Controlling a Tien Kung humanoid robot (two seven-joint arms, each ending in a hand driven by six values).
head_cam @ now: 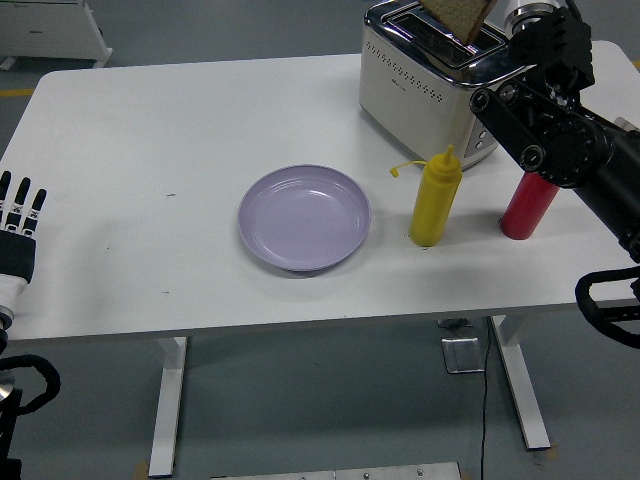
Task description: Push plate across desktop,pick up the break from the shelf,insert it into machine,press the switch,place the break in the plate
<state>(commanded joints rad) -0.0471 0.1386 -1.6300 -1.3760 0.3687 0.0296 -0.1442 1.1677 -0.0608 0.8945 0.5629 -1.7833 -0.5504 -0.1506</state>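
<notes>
Brown bread slice (459, 17), gripped by the closed right hand (545, 40) just beside it, hangs over the silver toaster (435, 75).

place: lab or workshop | cues: grey painted floor (300, 30); white standing table (200, 130); white equipment cabinet (50, 25)

I am getting a bright, evenly lit view from overhead. The white table (150, 150) is reading almost flat white, with no blown-out patches. Soft, short shadows are falling just beneath the purple plate (304, 218) and beside the yellow bottle (435, 198) and red bottle (528, 205). The toaster (435, 85) is throwing small highlights off its chrome top. Focus is holding sharp across the table; I am seeing no motion blur, and only slight bending at the frame's edges.
</notes>
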